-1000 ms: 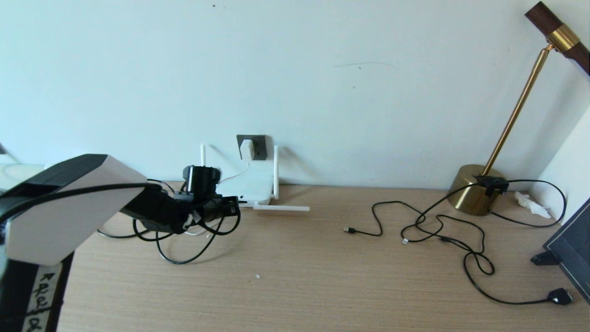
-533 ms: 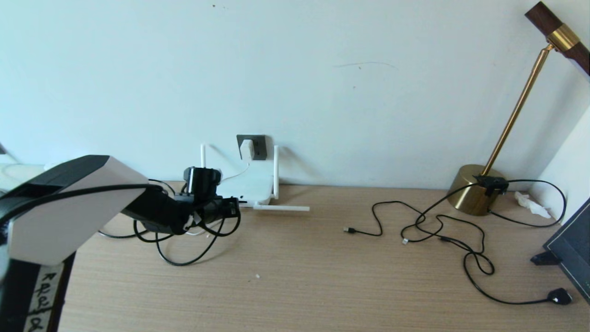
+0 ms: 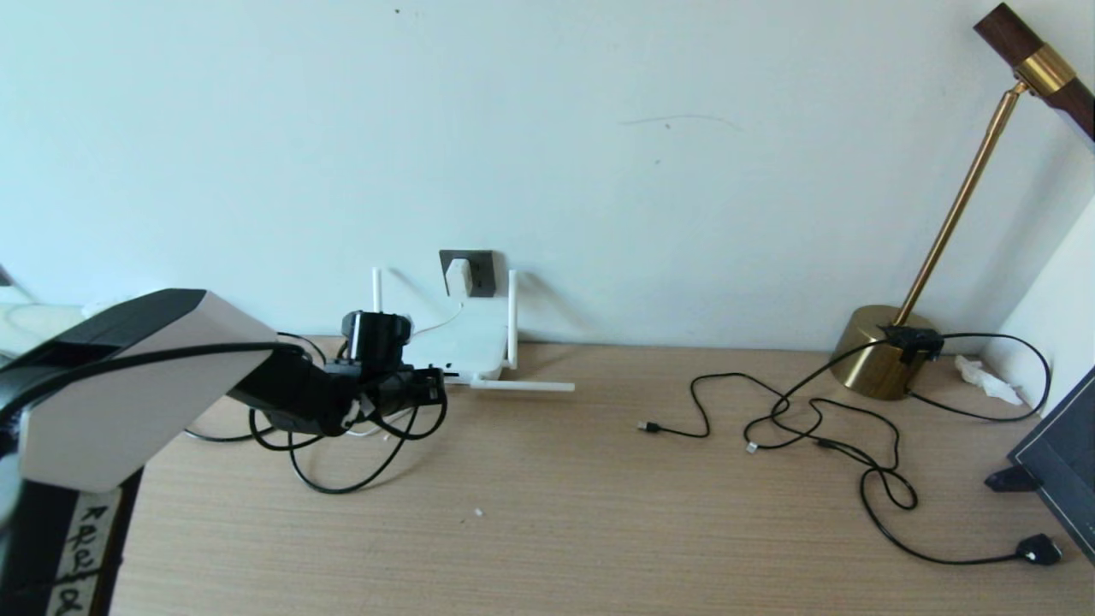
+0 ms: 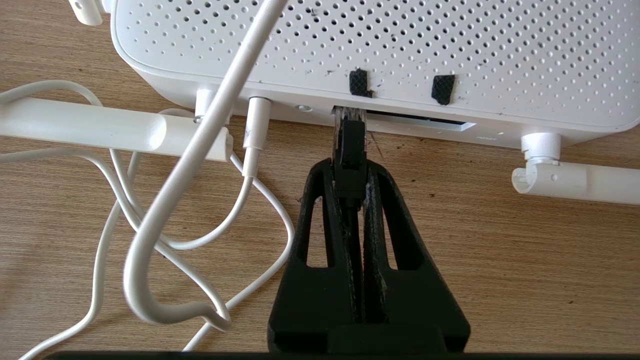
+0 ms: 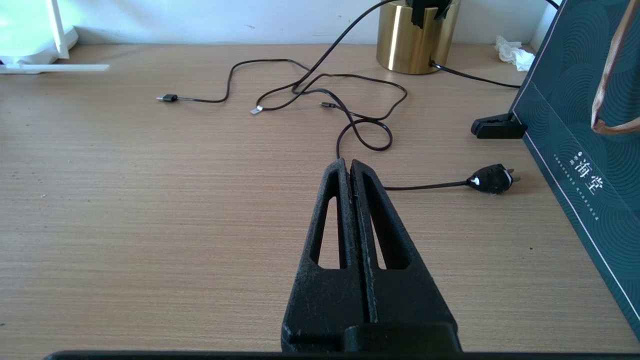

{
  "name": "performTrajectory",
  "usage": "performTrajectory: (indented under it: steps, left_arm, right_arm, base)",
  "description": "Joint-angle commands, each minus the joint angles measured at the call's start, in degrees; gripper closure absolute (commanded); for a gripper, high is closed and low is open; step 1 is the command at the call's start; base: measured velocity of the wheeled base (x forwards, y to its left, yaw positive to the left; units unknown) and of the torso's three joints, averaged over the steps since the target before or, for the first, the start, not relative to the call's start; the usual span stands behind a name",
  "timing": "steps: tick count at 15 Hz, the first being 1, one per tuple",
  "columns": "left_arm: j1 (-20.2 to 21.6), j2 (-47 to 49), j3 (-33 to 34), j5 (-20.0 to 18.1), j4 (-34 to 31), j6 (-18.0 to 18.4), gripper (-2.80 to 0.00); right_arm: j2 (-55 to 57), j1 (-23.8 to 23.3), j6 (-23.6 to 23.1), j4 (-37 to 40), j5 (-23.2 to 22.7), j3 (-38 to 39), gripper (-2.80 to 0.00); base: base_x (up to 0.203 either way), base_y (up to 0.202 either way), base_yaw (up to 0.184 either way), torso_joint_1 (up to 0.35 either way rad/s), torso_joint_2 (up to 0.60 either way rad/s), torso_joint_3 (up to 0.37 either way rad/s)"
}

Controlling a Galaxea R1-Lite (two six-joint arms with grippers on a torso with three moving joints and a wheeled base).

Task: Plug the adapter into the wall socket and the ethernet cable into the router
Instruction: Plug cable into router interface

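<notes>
Your left gripper (image 4: 350, 167) grips the ethernet cable (image 4: 350, 145) plug, tip at the router (image 4: 380, 60) port; push straight, level. Right gripper (image 5: 350, 167) idle, jaws clenched.

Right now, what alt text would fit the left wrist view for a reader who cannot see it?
The left gripper pinches the ethernet cable, whose clear tip is at a port slot on the router edge. White cords loop over the wooden table beside it.
</notes>
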State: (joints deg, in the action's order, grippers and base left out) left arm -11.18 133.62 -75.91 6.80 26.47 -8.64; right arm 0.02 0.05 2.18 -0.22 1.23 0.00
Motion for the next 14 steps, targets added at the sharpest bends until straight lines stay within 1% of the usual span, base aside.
performTrajectory:
  steps: [1,14]
  left_arm:
    - [0.0,0.2,-0.1,0.1,0.2,-0.1,0.00]
    - [0.0,0.7,-1.1,0.1,0.2,0.3,0.00]
  right_arm:
    - [0.0,0.0,0.0,0.0,0.0,0.0,0.00]
    - [0.0,0.0,0.0,0.0,0.0,0.0,0.00]
  base:
    - [0.000,0.000,0.000,0.000,0.00,0.000]
    - [0.000,0.000,0.000,0.000,0.00,0.000]
